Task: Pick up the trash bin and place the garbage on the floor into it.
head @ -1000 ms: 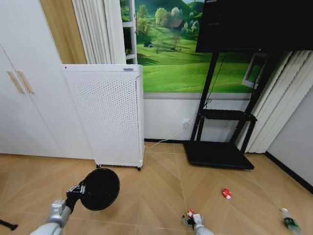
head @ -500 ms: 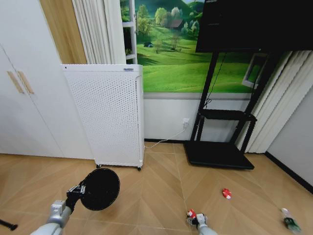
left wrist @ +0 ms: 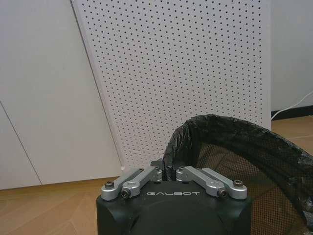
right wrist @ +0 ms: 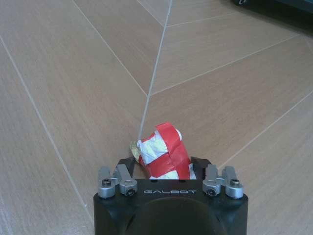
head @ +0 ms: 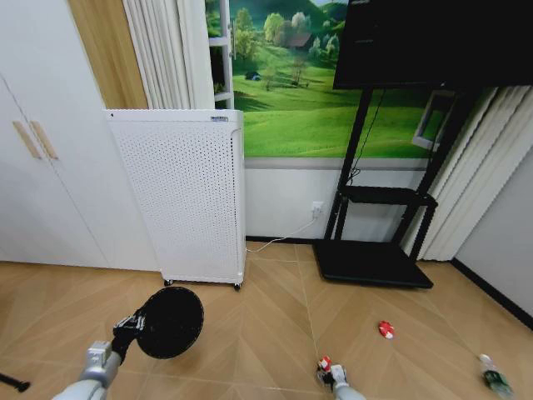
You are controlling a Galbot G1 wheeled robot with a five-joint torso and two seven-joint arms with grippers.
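Your left gripper [left wrist: 166, 175] has its jaws clenched on the rim of the small black round mesh trash bin [head: 170, 322], held near left. Your right gripper [right wrist: 166, 169], near centre by the wooden floor [head: 266, 317], is closing on the crumpled red-and-white wrapper [right wrist: 164, 156].

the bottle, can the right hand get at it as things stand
Probably not yet. The right hand is closing on the wrapper, so it is busy, and the bottle lies apart on the floor, off to its right. Bare floor between leaves the way free.
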